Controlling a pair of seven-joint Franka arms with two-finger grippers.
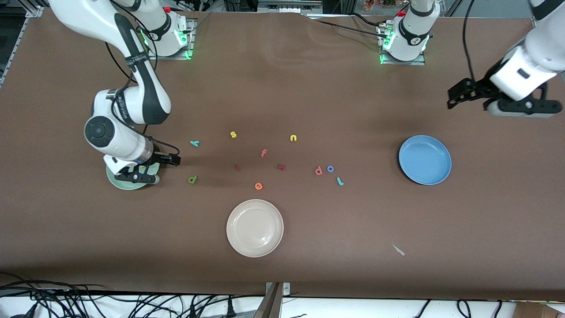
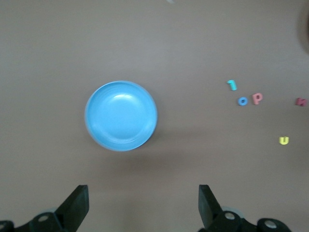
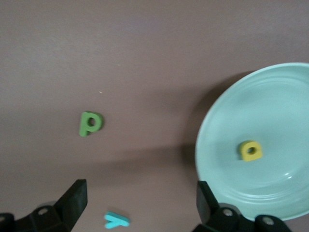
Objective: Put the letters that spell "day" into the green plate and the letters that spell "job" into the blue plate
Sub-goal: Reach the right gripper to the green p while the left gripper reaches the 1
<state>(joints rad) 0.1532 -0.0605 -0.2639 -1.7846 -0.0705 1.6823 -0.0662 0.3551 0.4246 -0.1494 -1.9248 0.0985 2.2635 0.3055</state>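
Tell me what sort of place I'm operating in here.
Most likely a robotics lab bench, not a home or shop. Two arms are bolted at the edge of a brown-covered table, loose cables trail along its near edge, and the only props are foam letters and plates such as the blue plate.

Yellow "a" (image 3: 250,151) lay flat in green plate (image 3: 270,96). Green "d" (image 1: 192,179), teal "y" (image 1: 194,143) lay on table nr that plate. Red "b" (image 1: 318,171), blue "o" (image 1: 330,168), teal "j" (image 1: 340,181) clustered nr blue plate (image 1: 425,159), w/ nothing in it.

Yellow "a" (image 3: 251,151), mint-green plate (image 3: 227,125), blue plate (image 1: 424,160)
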